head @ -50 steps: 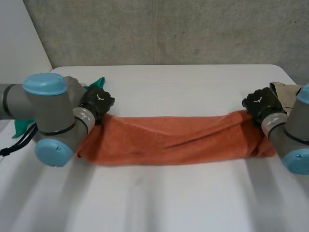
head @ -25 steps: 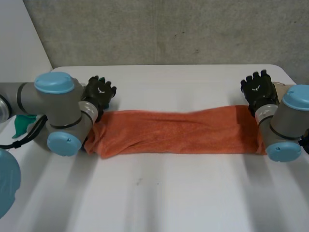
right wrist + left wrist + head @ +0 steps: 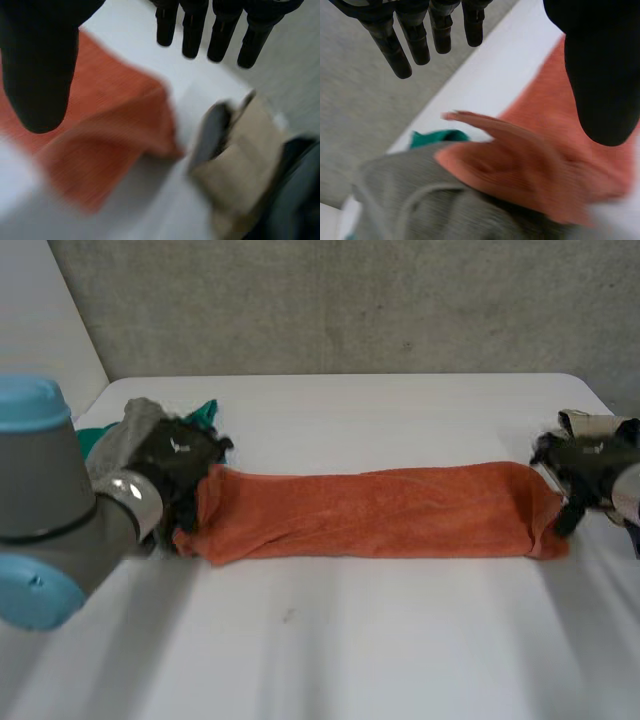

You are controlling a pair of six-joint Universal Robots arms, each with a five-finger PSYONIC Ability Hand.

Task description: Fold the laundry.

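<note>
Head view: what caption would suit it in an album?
Orange towel folded into a long strip on the white table, left hand at one end, right hand at the other.

In the head view, my left arm (image 3: pixel 50 510) hides much of the grey garment (image 3: pixel 138 412) and green cloth (image 3: pixel 205 412), and the blurred right hand (image 3: pixel 590 462) covers part of the beige cloth (image 3: pixel 585 423).

The head camera looks down across the white table (image 3: pixel 330 660) toward the grey wall (image 3: pixel 350 300), taking in the whole orange towel (image 3: pixel 370 512). Each wrist camera peers close past the left hand (image 3: pixel 600 75) or right hand (image 3: pixel 40 75) at one towel end, shared with the head view
</note>
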